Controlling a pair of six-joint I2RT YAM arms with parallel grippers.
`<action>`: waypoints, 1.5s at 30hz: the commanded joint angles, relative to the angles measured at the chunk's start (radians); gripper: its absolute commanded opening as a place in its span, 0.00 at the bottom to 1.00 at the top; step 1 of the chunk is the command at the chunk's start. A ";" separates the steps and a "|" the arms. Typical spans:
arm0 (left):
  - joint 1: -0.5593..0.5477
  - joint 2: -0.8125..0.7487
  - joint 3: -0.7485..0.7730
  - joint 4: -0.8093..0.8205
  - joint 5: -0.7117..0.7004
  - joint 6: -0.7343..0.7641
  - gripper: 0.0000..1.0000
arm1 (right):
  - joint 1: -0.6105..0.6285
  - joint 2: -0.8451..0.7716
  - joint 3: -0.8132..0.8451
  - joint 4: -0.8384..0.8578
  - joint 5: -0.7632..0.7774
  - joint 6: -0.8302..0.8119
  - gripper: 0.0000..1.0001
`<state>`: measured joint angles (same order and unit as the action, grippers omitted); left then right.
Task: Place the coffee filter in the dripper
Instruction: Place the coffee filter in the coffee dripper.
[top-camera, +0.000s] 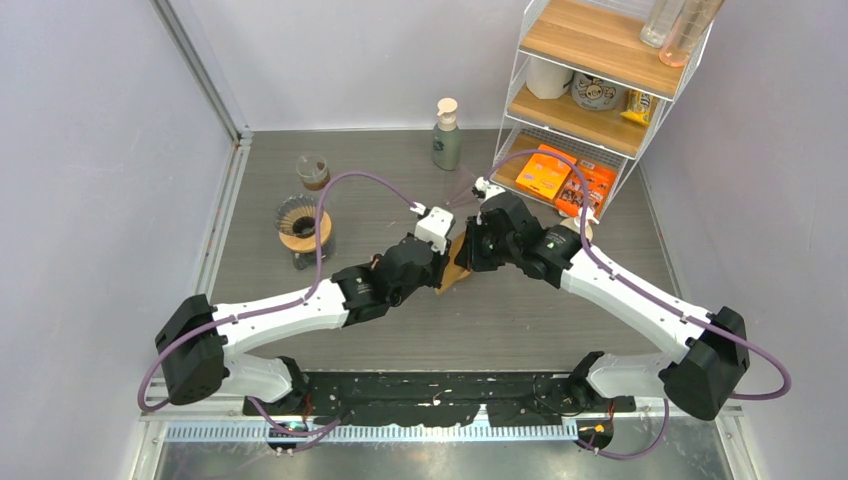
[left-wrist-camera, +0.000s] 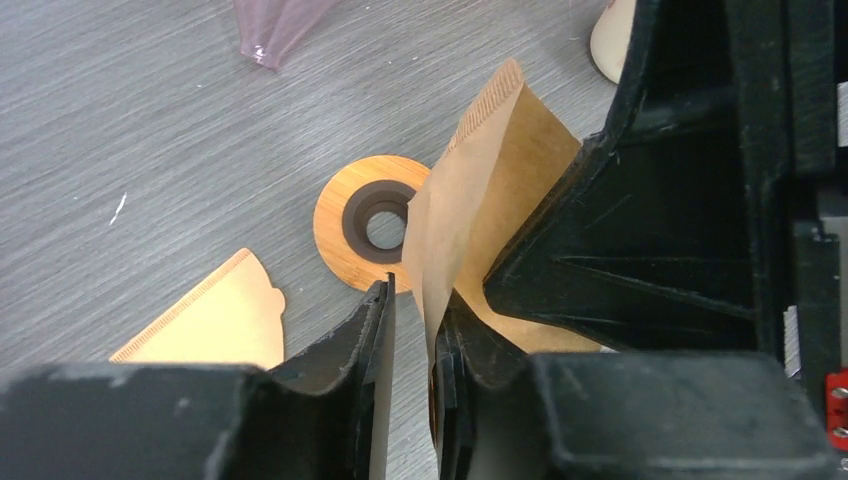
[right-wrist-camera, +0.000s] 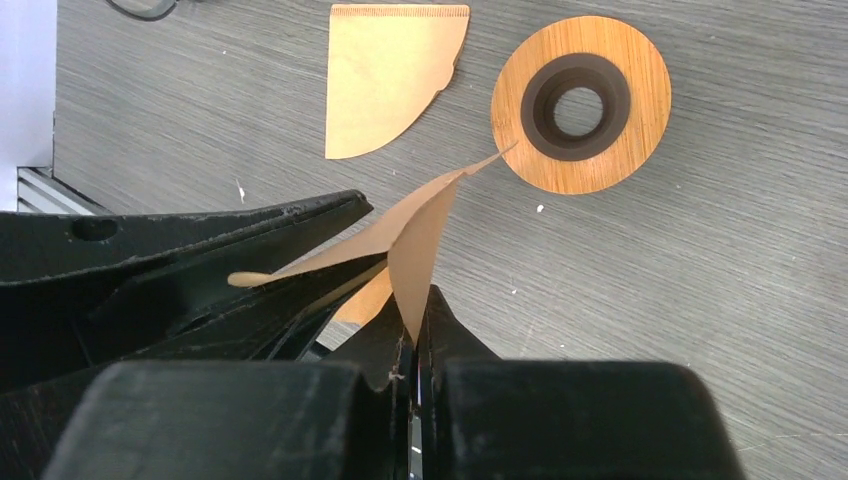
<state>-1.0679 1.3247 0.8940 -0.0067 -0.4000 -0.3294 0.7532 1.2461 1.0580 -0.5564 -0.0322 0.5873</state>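
While right gripper (right-wrist-camera: 415, 318) pinches coffee filter (right-wrist-camera: 418, 225), left gripper (left-wrist-camera: 414, 298) jaws stand narrowly apart around its edge.

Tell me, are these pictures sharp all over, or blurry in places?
Top view: evenly lit, sharp, faint shadows on the table. Left wrist view: the left gripper looms dark and soft, the coffee filter crisp. Right wrist view: the right gripper equally dark, the wooden ring sharp.

I see filter (right-wrist-camera: 415, 235): thin brown paper, matt, ribbed edge | ring (right-wrist-camera: 581, 104): smooth wood, dark rubbery centre | surface (right-wrist-camera: 700, 300): grey, matt, grained
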 joint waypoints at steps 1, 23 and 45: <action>-0.005 -0.027 0.026 0.025 -0.007 0.020 0.18 | 0.006 0.012 0.046 -0.002 -0.009 -0.041 0.05; -0.005 -0.079 -0.006 -0.065 -0.087 0.039 0.00 | -0.011 0.048 0.077 -0.140 0.156 -0.256 0.10; -0.005 -0.160 -0.043 -0.079 -0.017 0.003 0.00 | -0.011 -0.080 0.013 -0.058 -0.164 -0.510 0.35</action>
<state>-1.0721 1.1976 0.8219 -0.0814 -0.3931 -0.2813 0.7486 1.2201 1.0515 -0.6662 -0.1268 0.0952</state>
